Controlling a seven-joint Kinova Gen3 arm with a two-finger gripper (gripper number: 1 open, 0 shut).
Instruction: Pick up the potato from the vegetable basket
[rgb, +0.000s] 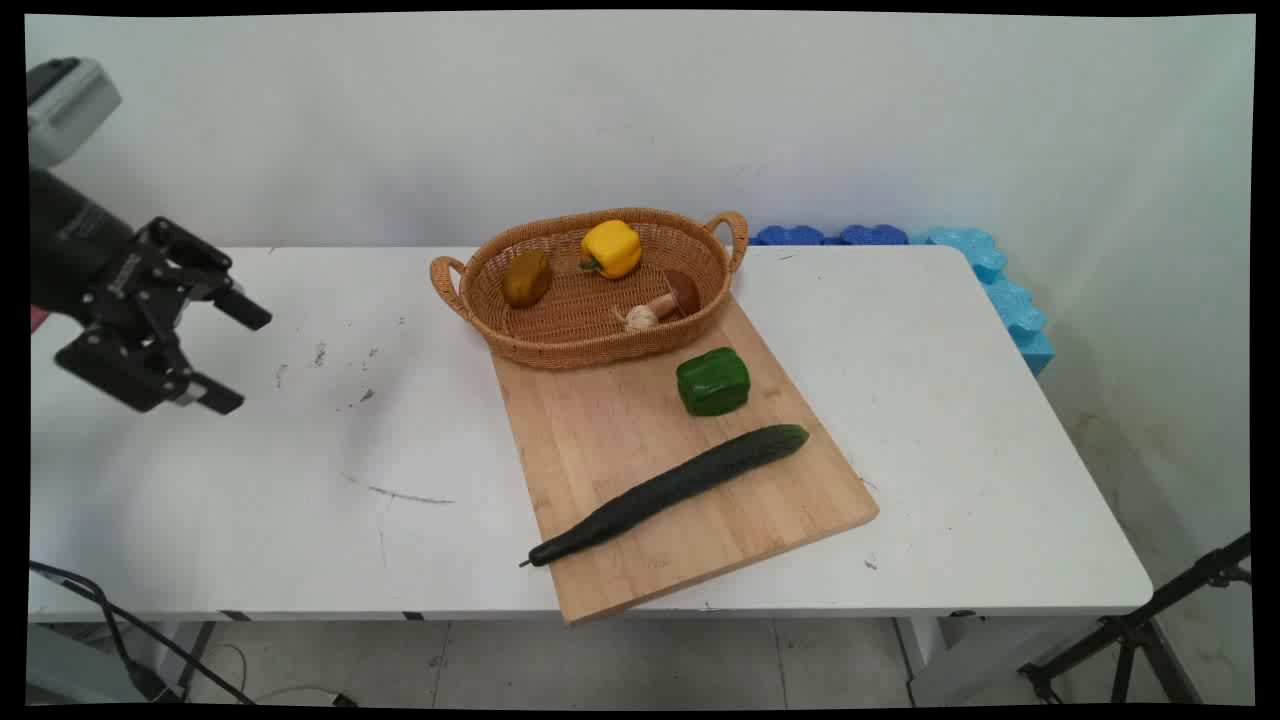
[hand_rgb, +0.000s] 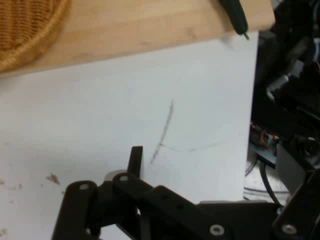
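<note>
Claw hanging wide open and empty over the left of the counter.

We see the claw (rgb: 230, 352) holding nothing, above bare, scuffed counter (rgb: 300, 480), well apart from the cutting board (rgb: 640, 470). On the board lie a cucumber (rgb: 670, 490) and a green pepper (rgb: 713, 381); a wicker basket (rgb: 600, 345) sits partly on the board's far end, holding a yellow pepper (rgb: 611, 248), a brown potato (rgb: 526, 277) and a mushroom (rgb: 665, 301).

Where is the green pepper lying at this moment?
In the main view, the green pepper lies on the wooden cutting board, right of centre, between the wicker basket behind it and the cucumber in front.
</note>
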